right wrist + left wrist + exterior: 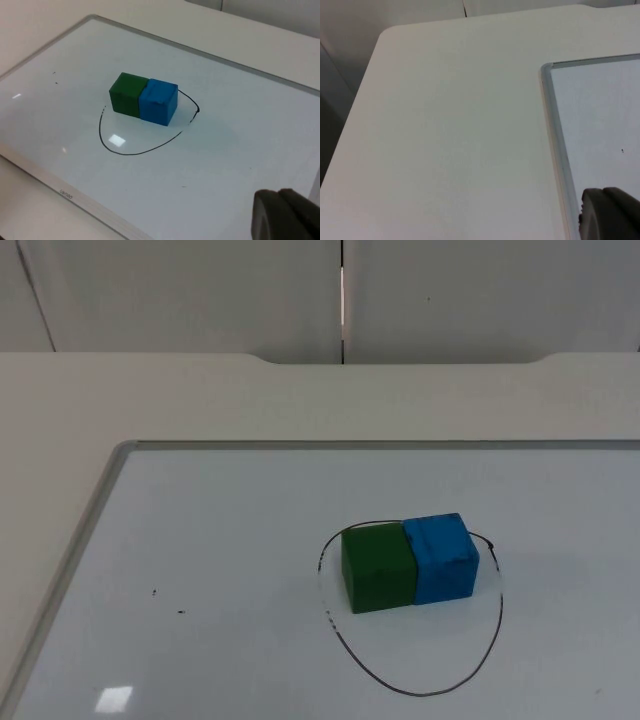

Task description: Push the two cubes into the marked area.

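Two cubes (144, 100) touch inside the drawn ring (420, 610) — well apart from the right end effector (287, 215); grip state unclear.

Green cube (378, 567) and blue cube (442, 557) touching side by side, upright, at far edge of drawn outline (420, 692).

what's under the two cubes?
The green cube and blue cube sit touching on the whiteboard, at the far edge of the drawn loop. The line beneath them is covered.

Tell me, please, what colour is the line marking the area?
Black line, drawn on the whiteboard; clearest in the top view.
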Action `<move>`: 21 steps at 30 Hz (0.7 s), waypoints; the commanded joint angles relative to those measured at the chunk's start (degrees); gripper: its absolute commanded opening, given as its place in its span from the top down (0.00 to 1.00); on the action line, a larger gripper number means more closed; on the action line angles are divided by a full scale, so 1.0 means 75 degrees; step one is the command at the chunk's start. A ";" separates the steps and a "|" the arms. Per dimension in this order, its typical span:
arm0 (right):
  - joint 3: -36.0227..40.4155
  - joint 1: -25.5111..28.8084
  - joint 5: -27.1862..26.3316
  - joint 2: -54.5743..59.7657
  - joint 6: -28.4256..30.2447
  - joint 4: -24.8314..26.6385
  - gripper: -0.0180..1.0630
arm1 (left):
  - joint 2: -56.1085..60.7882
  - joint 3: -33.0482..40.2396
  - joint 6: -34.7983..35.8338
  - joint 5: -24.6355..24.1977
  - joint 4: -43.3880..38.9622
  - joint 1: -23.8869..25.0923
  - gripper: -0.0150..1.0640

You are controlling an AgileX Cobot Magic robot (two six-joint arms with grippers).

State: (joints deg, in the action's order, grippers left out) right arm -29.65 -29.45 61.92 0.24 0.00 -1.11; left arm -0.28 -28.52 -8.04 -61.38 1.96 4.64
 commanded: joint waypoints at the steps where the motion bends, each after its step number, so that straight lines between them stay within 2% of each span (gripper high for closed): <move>1: 0.0021 0.0022 -0.0009 -0.0032 0.0099 -0.0030 0.98 | 0.0038 0.0019 -0.0017 -0.0041 0.0078 0.0012 0.99; 4: 0.0021 0.0022 -0.0009 -0.0032 0.0099 -0.0030 0.91 | 0.0038 0.0019 -0.0017 -0.0041 0.0078 0.0012 0.99; 7: 0.0021 0.0022 -0.0009 -0.0032 0.0099 -0.0030 0.67 | 0.0038 0.0019 -0.0017 -0.0041 0.0078 0.0012 0.92; 8: 0.0021 0.0022 -0.0009 -0.0032 0.0099 -0.0030 0.67 | 0.0038 0.0019 -0.0017 -0.0041 0.0078 0.0012 0.92; 9: 0.0021 0.0022 -0.0009 -0.0032 0.0099 -0.0030 0.59 | 0.0038 0.0019 -0.0017 -0.0041 0.0078 0.0012 0.81; 10: 0.0021 0.0022 -0.0009 -0.0032 0.0099 -0.0030 0.43 | 0.0038 0.0019 -0.0017 -0.0041 0.0078 0.0012 0.72; 11: 0.0021 0.0022 -0.0009 -0.0032 0.0099 -0.0030 0.32 | 0.0038 0.0019 -0.0017 -0.0041 0.0078 0.0012 0.62; 12: 0.0021 0.0022 -0.0009 -0.0032 0.0099 -0.0030 0.24 | 0.0038 0.0019 -0.0017 -0.0041 0.0078 0.0012 0.47; 13: 0.0021 0.0022 -0.0009 -0.0032 0.0099 -0.0030 0.24 | 0.0038 0.0019 -0.0017 -0.0041 0.0078 0.0012 0.47; 15: 0.0021 0.0022 -0.0009 -0.0032 0.0099 -0.0030 0.10 | 0.0038 0.0019 -0.0017 -0.0041 0.0078 0.0012 0.16; 16: 0.0021 0.0022 -0.0009 -0.0032 0.0099 -0.0030 0.06 | 0.0038 0.0019 -0.0017 -0.0041 0.0078 0.0012 0.01; 17: 0.0021 0.0022 -0.0009 -0.0032 0.0099 -0.0030 0.06 | 0.0038 0.0019 -0.0017 -0.0041 0.0078 0.0012 0.01; 18: 0.0021 0.0022 -0.0009 -0.0032 0.0099 -0.0030 0.02 | 0.0038 0.0019 0.0023 -0.0041 0.0078 0.0012 0.01; 21: 0.0021 0.0022 -0.0009 -0.0032 0.0099 -0.0030 0.01 | 0.0038 0.0019 0.0023 -0.0041 0.0078 0.0012 0.01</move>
State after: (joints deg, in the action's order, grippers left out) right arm -29.65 -29.45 61.92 0.24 0.00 -1.11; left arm -0.28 -28.52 -8.04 -61.38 1.96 4.64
